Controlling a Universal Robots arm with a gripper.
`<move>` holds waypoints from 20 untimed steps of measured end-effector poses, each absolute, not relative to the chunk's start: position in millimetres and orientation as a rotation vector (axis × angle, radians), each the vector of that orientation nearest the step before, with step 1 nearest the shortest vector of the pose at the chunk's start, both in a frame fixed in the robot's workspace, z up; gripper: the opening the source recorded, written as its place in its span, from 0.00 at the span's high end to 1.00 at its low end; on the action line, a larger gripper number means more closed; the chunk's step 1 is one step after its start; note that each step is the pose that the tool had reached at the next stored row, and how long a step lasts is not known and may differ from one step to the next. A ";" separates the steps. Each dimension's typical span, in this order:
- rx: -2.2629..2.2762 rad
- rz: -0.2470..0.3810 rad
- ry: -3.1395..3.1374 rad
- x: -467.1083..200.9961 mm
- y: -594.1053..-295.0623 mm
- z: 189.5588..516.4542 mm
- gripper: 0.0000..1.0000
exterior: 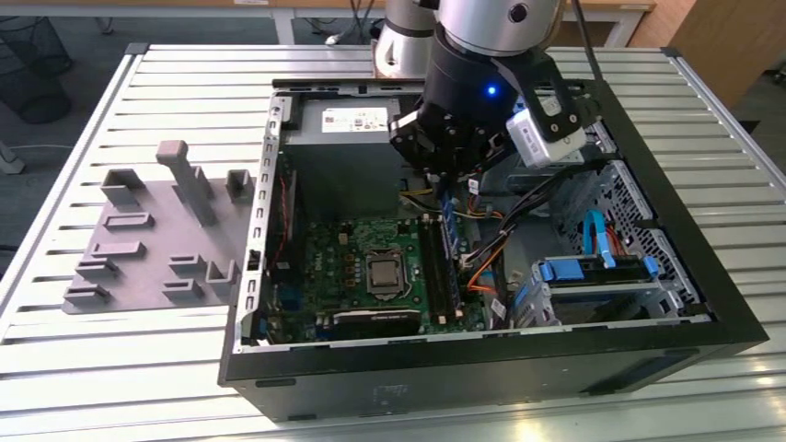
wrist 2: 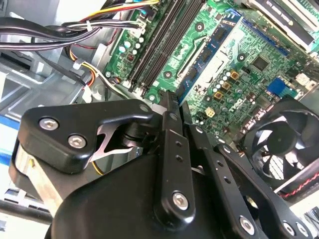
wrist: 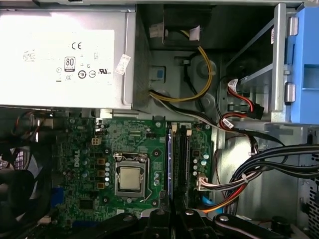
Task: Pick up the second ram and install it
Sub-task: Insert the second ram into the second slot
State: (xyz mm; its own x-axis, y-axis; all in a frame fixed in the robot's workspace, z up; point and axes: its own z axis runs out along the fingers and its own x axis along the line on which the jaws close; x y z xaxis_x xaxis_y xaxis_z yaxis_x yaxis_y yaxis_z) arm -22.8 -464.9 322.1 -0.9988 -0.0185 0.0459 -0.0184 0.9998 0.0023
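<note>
On the table, nearest edge: an open computer case (exterior: 491, 378) is lying on its side on the slatted table (exterior: 123, 387), its inside facing up.
Beside the case: a grey fixture tray (exterior: 147, 267) is sitting on the exterior view's left, apart from the case wall.
Drive bay: blue latches (exterior: 572, 270) are sitting in the near corner on the exterior view's right.
Motherboard: a green motherboard (exterior: 356, 258) is lying flat on the case floor and carrying the CPU socket (exterior: 385, 274) near its middle.
Memory slots: long black memory slots (exterior: 436, 276) are running just beside the socket.
Second ram: the second ram (exterior: 450, 235) is standing on edge as a slim blue-green stick held up above the memory slots, in both wrist views too (wrist 2: 207, 50) (wrist: 170, 164). It is not seated.
End effector: the end effector (exterior: 448, 198) is hanging directly over the far end of the stick (wrist 2: 174, 102) (wrist: 173, 219). It is drawn narrow, clamping the stick.
Cables: black, yellow and orange cables (wrist: 199, 84) are trailing between the slots and the drive bay.
Power supply: a grey power supply (exterior: 350, 118) is sitting against the far wall.
</note>
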 end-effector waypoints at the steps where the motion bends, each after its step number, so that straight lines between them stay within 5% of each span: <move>1: 0.029 -0.003 -3.095 -22.7 -465.2 320.4 0.86; 20: 0.025 -0.003 -3.095 -22.5 -465.8 293.4 0.86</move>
State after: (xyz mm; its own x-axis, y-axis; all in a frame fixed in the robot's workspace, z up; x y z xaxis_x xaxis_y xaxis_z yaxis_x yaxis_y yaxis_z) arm -22.5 -465.8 293.4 -0.9988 -0.0160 0.0465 -0.0160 0.9999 0.0024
